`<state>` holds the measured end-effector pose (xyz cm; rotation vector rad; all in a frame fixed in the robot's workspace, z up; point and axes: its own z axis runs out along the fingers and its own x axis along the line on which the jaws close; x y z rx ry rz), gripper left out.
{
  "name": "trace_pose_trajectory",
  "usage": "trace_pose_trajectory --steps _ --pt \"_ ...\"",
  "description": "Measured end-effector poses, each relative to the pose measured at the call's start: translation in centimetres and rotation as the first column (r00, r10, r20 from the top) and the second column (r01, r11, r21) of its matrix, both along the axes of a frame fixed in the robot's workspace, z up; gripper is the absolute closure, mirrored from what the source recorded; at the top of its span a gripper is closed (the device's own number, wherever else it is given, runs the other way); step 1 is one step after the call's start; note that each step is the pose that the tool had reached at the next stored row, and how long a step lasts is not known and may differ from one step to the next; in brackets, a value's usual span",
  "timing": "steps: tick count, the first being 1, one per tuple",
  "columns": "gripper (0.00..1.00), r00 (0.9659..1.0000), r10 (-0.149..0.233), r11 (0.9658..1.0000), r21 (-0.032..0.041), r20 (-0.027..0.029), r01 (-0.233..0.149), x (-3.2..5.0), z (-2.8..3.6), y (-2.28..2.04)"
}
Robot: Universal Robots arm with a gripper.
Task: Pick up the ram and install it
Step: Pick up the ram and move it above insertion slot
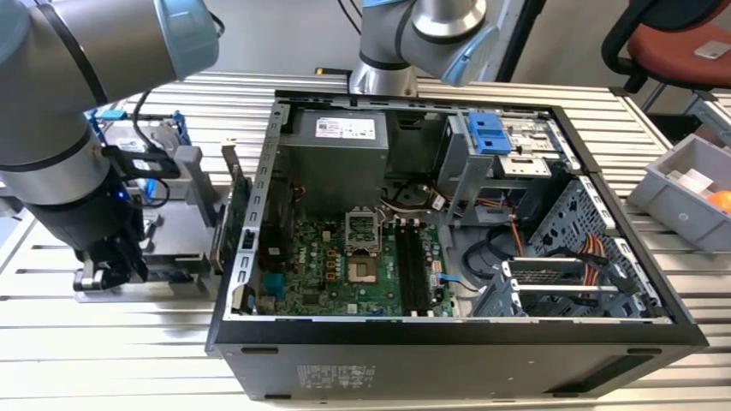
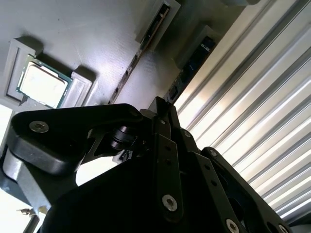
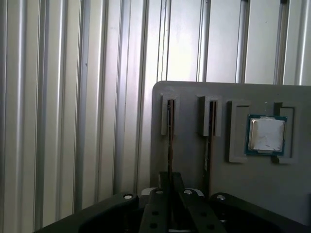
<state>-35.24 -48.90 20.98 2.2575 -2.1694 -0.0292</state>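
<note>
Beside the open computer case point(image 1: 457, 214), on a grey slotted tray point(image 3: 188, 155) (processor chip point(image 3: 265, 135) alongside), the gripper point(image 3: 170, 176), jaws narrow, pinches the ram point(image 3: 169, 136).

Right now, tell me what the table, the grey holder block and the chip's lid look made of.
The table looks like aluminium: ribbed slats with brushed sheen. The grey holder block is probably matte plastic, dull and even. The chip's lid seems metal, pale silver with soft glare.

Ribbed, apparently aluminium table point(image 3: 58, 97)
</note>
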Motion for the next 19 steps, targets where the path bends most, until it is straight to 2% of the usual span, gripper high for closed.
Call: trace_pose_trajectory --steps 11,19 --pt "1.00 1.0000 0.000 1.0000 -0.0001 -0.0001 0.000 0.00 0.33 0.00" --pt "1.00 1.0000 0.000 1.0000 -0.0001 -0.0001 0.000 0.00 0.85 0.00"
